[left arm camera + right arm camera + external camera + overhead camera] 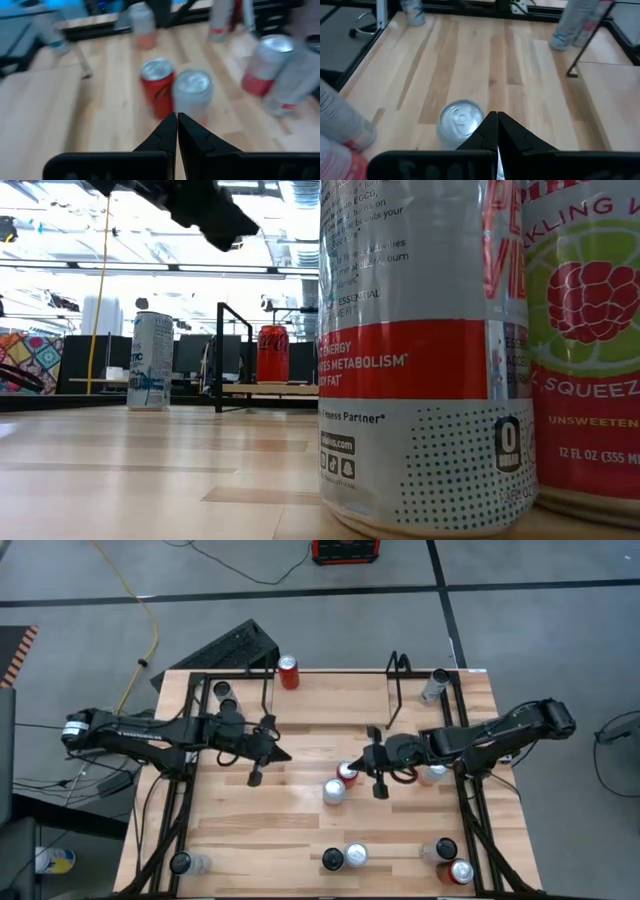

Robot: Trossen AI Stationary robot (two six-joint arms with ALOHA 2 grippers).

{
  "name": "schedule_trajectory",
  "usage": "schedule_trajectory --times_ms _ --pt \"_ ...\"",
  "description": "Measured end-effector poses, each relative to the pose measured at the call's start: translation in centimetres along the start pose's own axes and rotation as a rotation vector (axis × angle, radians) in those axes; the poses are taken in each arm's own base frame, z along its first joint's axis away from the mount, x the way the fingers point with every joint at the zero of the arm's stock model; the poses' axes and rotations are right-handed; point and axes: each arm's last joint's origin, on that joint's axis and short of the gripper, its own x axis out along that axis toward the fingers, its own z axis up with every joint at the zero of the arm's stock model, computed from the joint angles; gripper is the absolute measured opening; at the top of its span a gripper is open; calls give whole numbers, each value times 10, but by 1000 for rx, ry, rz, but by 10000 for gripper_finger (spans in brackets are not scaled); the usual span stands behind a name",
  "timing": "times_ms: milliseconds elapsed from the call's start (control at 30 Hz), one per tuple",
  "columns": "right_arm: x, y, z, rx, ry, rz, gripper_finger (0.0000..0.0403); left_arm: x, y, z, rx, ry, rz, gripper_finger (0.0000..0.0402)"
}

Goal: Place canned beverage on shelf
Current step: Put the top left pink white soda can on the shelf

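The shelf (330,690) is a low wooden board at the table's far edge, with one upright end bracket (268,690) on its left and another (397,680) on its right. A red can (289,672) stands on its left end and also shows in the low view (273,353). A red can (347,775) and a silver can (334,791) stand side by side mid-table. My left gripper (286,754) is shut and empty to their left, pointing at them (177,125). My right gripper (358,768) is shut and empty just right of them.
Several more cans stand near the front edge (345,858) (452,862), two of them close before the low camera (420,350) (590,340). Others stand at the far left (225,697) and far right (435,685). Black rail frames (175,790) (475,810) run along both sides. Bare wood lies mid-left.
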Motion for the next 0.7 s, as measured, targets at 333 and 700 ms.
schedule_trajectory --times_ms 333,700 --pt "-1 8 -1 -17 6 -17 27 57 -19 -7 192 -174 -305 68" --pt "-8 39 -8 -27 41 -9 27 110 -29 -21 233 -204 -130 243"
